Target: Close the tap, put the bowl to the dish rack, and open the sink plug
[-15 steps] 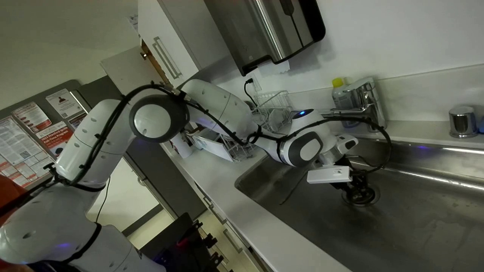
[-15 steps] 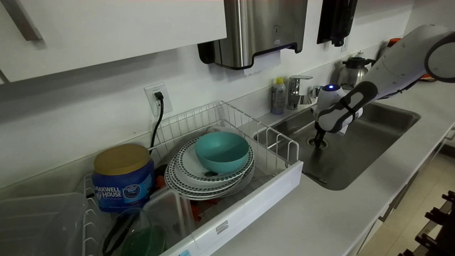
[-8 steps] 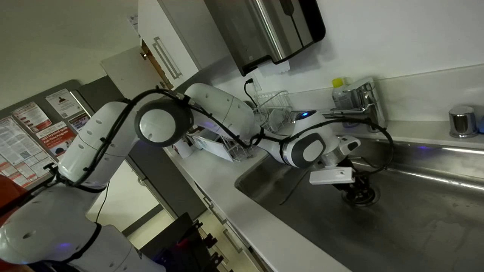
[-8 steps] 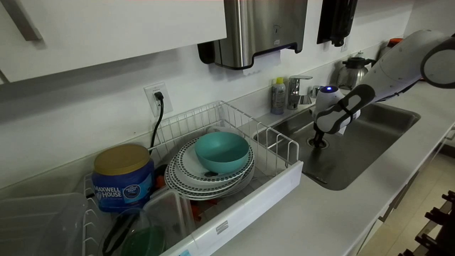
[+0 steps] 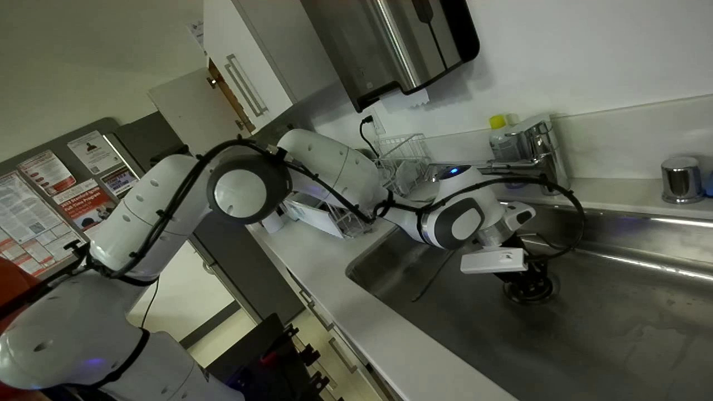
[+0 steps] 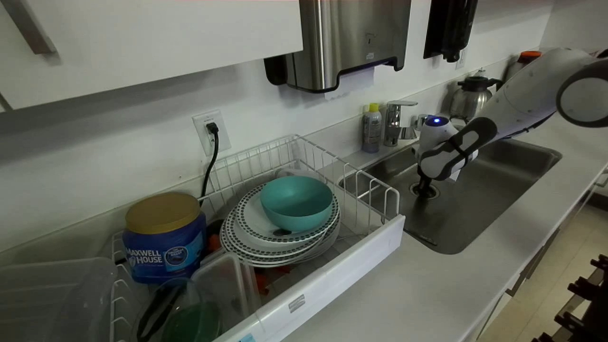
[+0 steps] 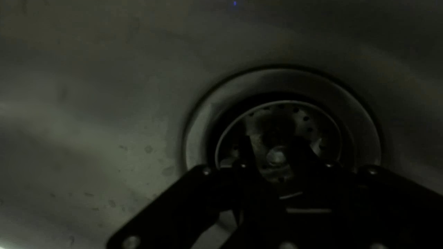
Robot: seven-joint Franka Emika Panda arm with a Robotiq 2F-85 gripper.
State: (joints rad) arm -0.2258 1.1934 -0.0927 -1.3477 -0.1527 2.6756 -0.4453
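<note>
"Is the gripper holding anything?"
"No, it's partly open, fingers either side of the sink plug, down in the drain."
"And the bowl?"
"On plates in the dish rack."

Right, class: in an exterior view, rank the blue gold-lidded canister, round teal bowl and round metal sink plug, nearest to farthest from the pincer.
1. Sink plug, under the pincer.
2. Bowl, on stacked plates.
3. Canister, beyond those plates.
</note>
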